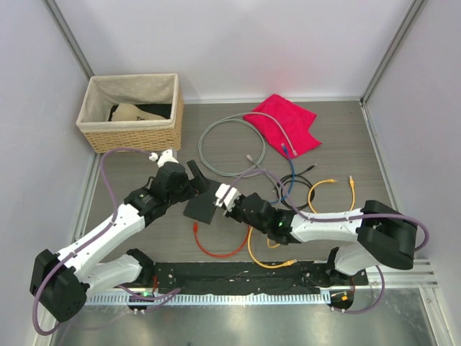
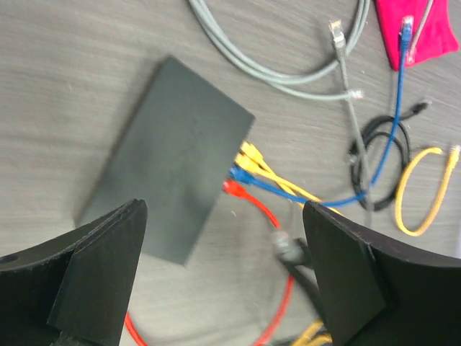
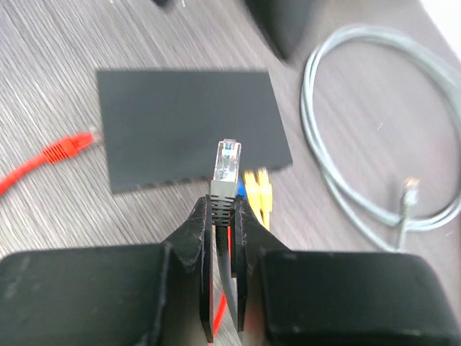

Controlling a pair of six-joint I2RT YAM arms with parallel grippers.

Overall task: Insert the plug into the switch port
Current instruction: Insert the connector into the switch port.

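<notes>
Lying flat on the table (image 1: 346, 151) between the two arms, the switch (image 1: 202, 209) shows its dark grey top, with the socket edge turned toward the right arm. The right gripper (image 3: 223, 210) is pressed together on a plug (image 3: 228, 164), pinching the dark boot so that the clear tip sticks out past the fingertips. The tip points at the socket edge and is not in a port. The left gripper (image 2: 225, 216) hangs over the switch, fingers (image 2: 101, 274) spread wide and holding nothing. Yellow plugs (image 2: 248, 155) and a blue plug (image 2: 238, 173) sit at one end of the socket edge; I cannot tell whether they are seated. A red plug (image 3: 68, 148) lies loose just beside the switch. Farther back are a grey cable (image 1: 230, 144), a red cloth (image 1: 284, 122) and a basket (image 1: 130, 130).
</notes>
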